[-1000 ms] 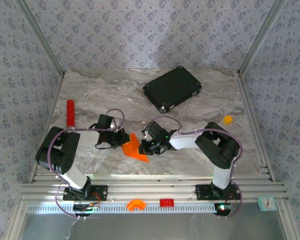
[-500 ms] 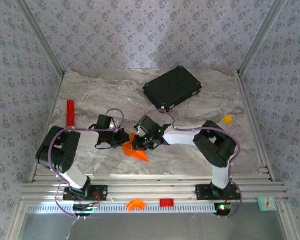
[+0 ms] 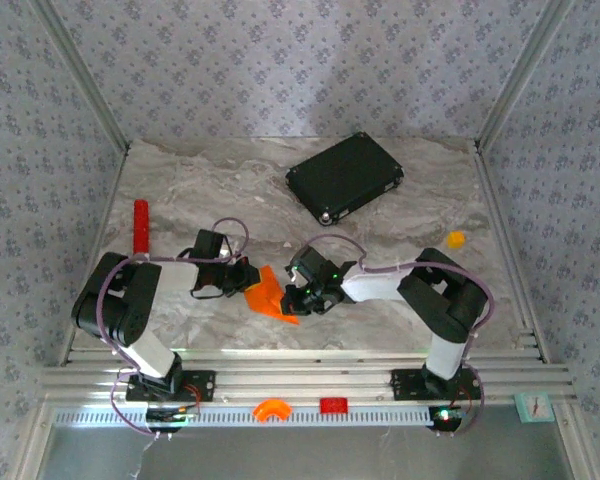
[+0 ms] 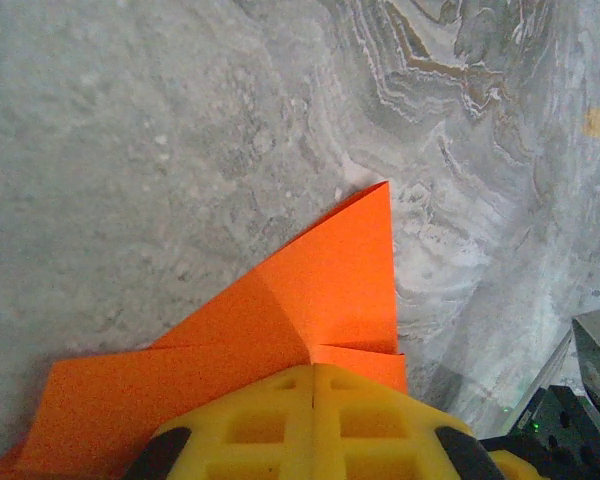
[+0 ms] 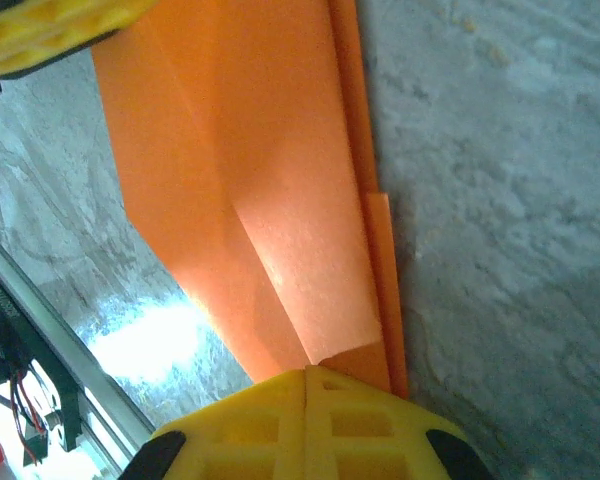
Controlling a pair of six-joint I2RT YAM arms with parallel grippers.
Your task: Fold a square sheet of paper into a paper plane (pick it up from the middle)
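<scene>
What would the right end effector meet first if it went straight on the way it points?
The folded orange paper; the shut right end effector is already at its edge. Beyond it, the left end effector sits slightly off that line, though depth is unclear.

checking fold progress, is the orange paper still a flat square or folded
Folded: the orange paper shows creases and overlapping layers narrowing to a point. Whether the plane is finished, cannot tell.

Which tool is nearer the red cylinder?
Left. The left tool, shut, is at the left edge of the paper, down-right of the red cylinder in the top view. The right tool, also shut, is farther right, across the paper.
</scene>
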